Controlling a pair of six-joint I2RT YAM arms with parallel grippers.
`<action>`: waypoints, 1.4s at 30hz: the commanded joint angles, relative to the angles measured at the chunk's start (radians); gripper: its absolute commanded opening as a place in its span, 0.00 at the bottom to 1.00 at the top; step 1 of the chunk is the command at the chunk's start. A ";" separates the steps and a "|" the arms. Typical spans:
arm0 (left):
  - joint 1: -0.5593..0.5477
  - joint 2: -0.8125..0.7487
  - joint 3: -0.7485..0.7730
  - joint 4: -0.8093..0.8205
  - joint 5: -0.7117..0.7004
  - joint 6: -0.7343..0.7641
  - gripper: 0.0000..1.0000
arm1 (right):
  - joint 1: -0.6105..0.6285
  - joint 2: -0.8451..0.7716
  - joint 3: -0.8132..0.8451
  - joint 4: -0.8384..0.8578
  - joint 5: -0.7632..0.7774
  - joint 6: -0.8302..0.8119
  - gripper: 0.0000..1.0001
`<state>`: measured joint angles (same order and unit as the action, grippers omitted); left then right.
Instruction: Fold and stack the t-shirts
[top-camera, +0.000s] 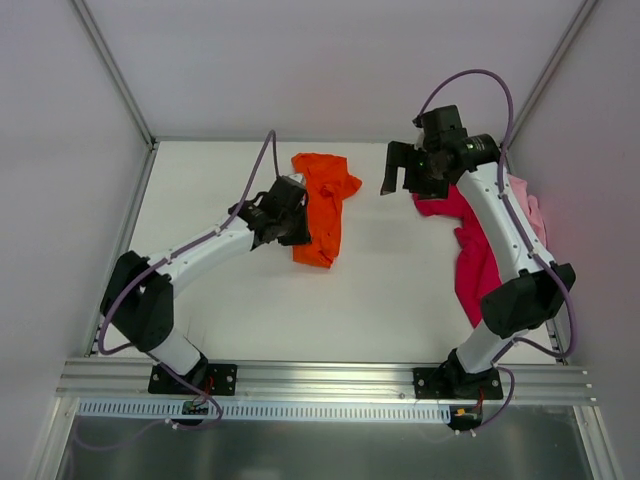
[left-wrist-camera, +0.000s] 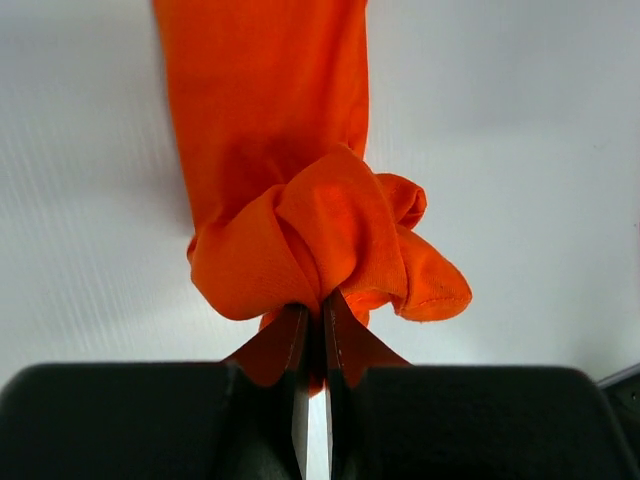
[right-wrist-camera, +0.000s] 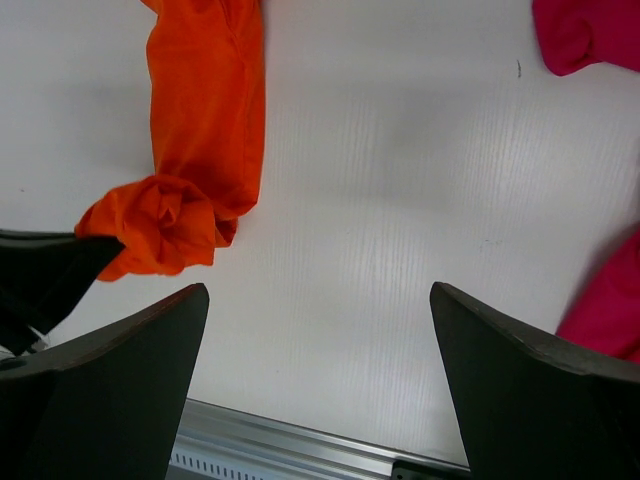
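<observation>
**Top external view:** The orange t-shirt lies crumpled in a long strip on the worktop. The left gripper sits at its left edge. The right gripper hangs to the right of the orange t-shirt, apart from it. Farther right of it, the magenta-red t-shirt and light pink t-shirt lie bunched together, unfolded. No stack exists.

**Left wrist view:** The left gripper is clamped on a gathered fold of the orange t-shirt, jaws nearly touching.

**Right wrist view:** The right gripper is spread wide and holds nothing, over bare worktop beside the orange t-shirt.

**Progress, as judged:** early stage; all three folds and the stacking remain
</observation>
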<state>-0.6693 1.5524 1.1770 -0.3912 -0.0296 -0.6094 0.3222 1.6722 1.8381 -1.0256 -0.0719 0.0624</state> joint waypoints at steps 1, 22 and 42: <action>0.028 0.069 0.116 -0.005 -0.001 0.062 0.00 | -0.006 -0.080 -0.025 0.012 0.029 -0.024 1.00; 0.148 0.429 0.490 -0.071 0.065 0.148 0.00 | -0.008 -0.140 -0.142 0.033 0.037 -0.053 1.00; 0.229 0.664 0.829 -0.176 0.180 0.226 0.98 | -0.008 -0.091 -0.134 0.025 0.030 -0.055 1.00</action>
<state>-0.4442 2.2234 1.9659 -0.5381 0.1223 -0.4080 0.3210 1.5829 1.7031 -1.0065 -0.0486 0.0181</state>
